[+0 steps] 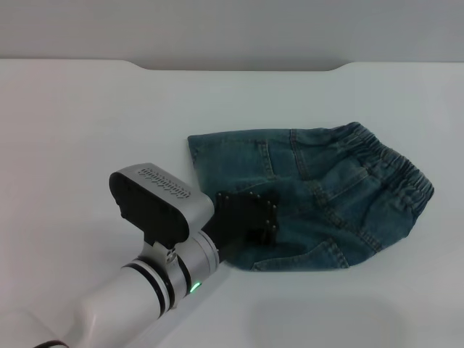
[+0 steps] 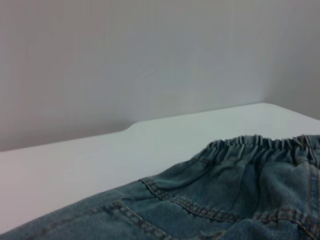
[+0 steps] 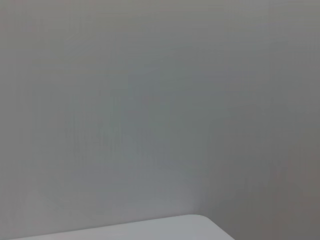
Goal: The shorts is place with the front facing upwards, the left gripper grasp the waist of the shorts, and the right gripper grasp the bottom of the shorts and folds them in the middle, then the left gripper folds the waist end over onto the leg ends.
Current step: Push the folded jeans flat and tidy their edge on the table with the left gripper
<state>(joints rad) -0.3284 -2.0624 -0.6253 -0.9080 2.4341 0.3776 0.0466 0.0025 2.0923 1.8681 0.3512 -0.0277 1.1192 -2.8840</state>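
Blue denim shorts point(image 1: 326, 188) lie on the white table point(image 1: 87, 130), folded lengthwise in the middle. The elastic waist point(image 1: 395, 163) is at the right end and the leg hems point(image 1: 194, 148) at the left end. My left gripper point(image 1: 254, 221) rests low over the near edge of the shorts, close to the leg end, and its black body hides the fingertips. In the left wrist view the denim point(image 2: 210, 205) fills the near part, with the gathered waist point(image 2: 260, 142) beyond. The right gripper is out of view.
The table's far edge has a shallow cut-out point(image 1: 239, 67) against a plain grey wall. Bare white tabletop surrounds the shorts on all sides. The right wrist view shows only the wall and a table corner point(image 3: 195, 222).
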